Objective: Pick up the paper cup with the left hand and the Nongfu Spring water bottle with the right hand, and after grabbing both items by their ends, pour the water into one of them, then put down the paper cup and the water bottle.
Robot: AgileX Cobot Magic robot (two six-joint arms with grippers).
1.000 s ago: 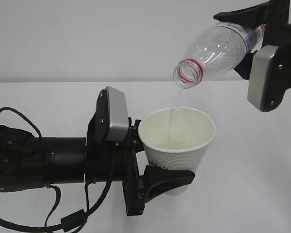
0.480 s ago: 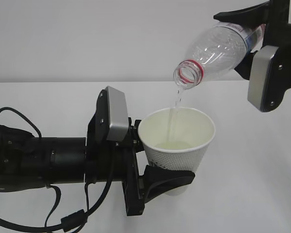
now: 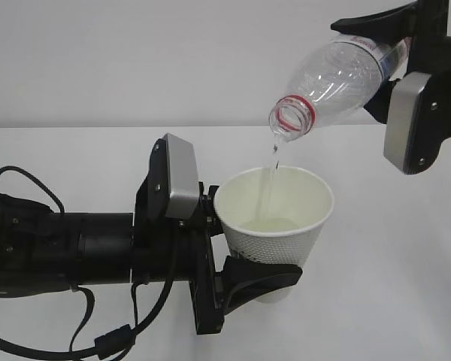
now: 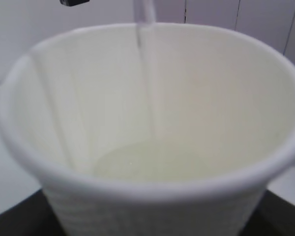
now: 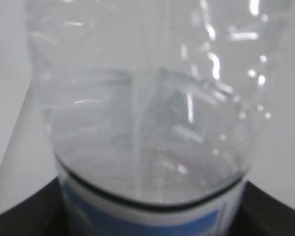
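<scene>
bright, even light with soft shadows; both wrist views blurred close up, glints on the bottle (image 5: 147, 113).

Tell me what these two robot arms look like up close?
Both are black. The left arm is a thick round tube with loose black cables looping beneath it, a light grey plate near its end and two black fingers. The right gripper is black too, with a rounded grey rectangular plate dotted with small screws.

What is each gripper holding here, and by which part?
Left gripper holds the paper cup low on its wall; right gripper holds the tilted water bottle at its base end.
</scene>
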